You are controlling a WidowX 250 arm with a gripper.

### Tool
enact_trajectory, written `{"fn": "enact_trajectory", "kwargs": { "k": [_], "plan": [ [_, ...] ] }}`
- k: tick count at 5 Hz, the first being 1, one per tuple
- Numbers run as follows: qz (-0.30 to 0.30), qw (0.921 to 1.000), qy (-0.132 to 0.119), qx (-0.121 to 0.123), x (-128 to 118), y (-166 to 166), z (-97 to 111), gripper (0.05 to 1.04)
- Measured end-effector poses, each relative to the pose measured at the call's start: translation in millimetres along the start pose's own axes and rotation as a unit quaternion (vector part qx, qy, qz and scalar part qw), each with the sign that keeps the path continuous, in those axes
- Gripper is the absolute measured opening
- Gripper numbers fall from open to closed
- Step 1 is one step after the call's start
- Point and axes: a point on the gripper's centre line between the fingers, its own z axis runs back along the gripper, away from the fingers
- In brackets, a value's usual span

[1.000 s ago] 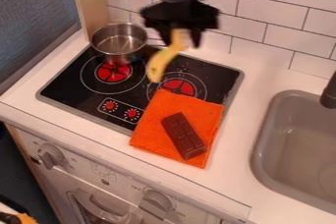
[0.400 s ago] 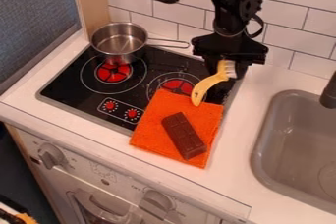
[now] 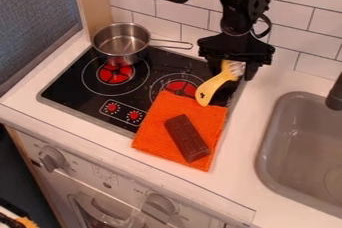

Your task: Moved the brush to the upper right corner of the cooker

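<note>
The black gripper (image 3: 232, 72) is low over the upper right corner of the cooker (image 3: 67, 79), with its fingers apart on either side of the brush's head. The yellow brush (image 3: 214, 85) has white bristles at its upper right end, between the fingers. Its handle slants down to the left, with the tip just above the orange cloth's top edge. The brush appears to lie on the black cooktop, flat side showing, though the gripper hides part of its head end.
A metal pot (image 3: 121, 42) stands at the cooker's back left, its handle pointing toward the gripper. An orange cloth (image 3: 157, 134) overlaps the cooker's front right, with a brown chocolate bar (image 3: 187, 138) on it. The grey sink (image 3: 284, 142) is at right, below the tiled wall.
The gripper has come right and down from above the cooker's back middle, bringing the brush with it. Most recently the brush has rolled to show its flat side and the fingers have parted slightly.
</note>
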Motion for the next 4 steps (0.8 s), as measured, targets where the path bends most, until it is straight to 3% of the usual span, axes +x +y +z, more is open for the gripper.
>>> {"fn": "enact_trajectory", "kwargs": {
  "k": [1,3,4],
  "plan": [
    [0.006,0.9999,0.006,0.005,0.1,8.3,-1.4,1.011],
    [0.023,0.9993,0.014,0.025,-0.7,24.4,-2.3,1.001],
    [0.039,0.9992,-0.006,0.007,5.3,30.5,17.4,1.001]
  ]
}}
